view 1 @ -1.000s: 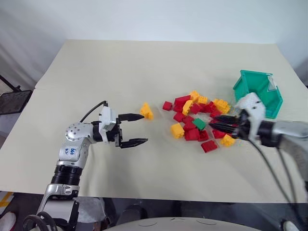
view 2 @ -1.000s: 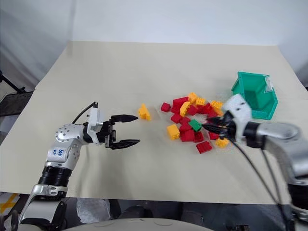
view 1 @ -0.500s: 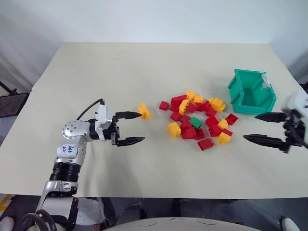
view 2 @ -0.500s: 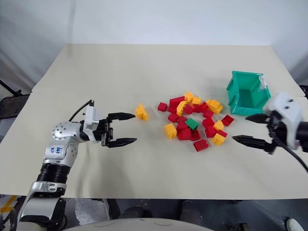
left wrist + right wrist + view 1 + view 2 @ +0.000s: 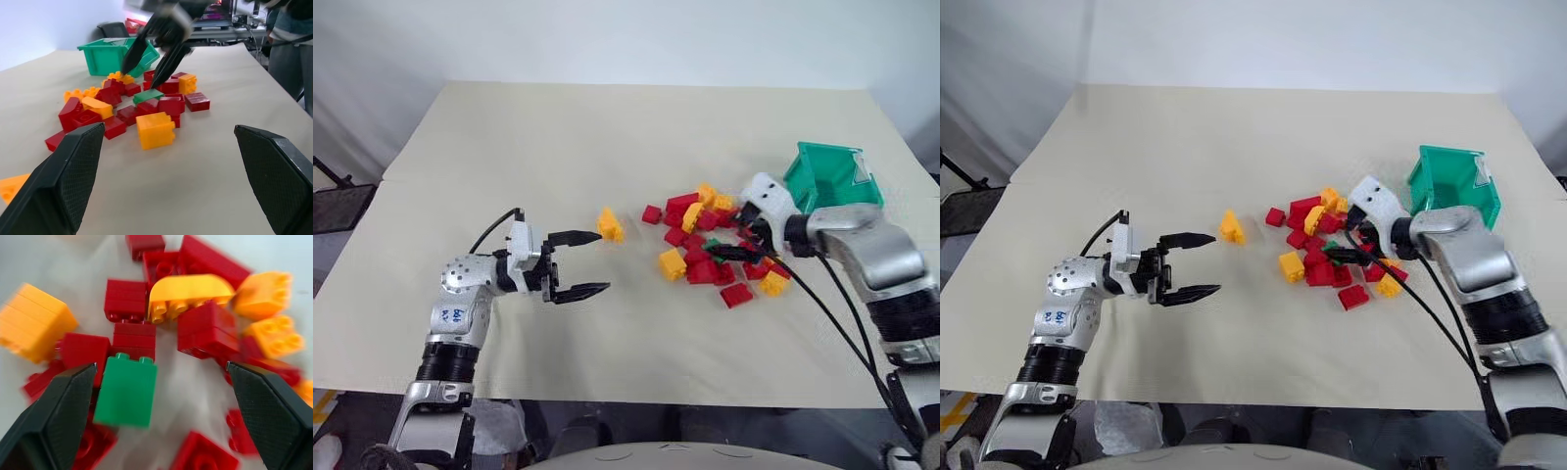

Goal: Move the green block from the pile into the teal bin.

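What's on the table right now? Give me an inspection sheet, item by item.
Surface: beige table, bare at the far side.
Job's things: green block in the pile; teal bin beside it.
Clutter: lone yellow brick left of the pile.
Grippers: right end effector open over the green block; left end effector open, holding nothing.
Cables: black cable along the right arm.
Surroundings: pale wall behind.

Green block; red, yellow-orange pile; teal bin; beige table.

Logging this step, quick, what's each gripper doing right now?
Left gripper: open, holding nothing.
Right gripper: open over the pile, green block not gripped.
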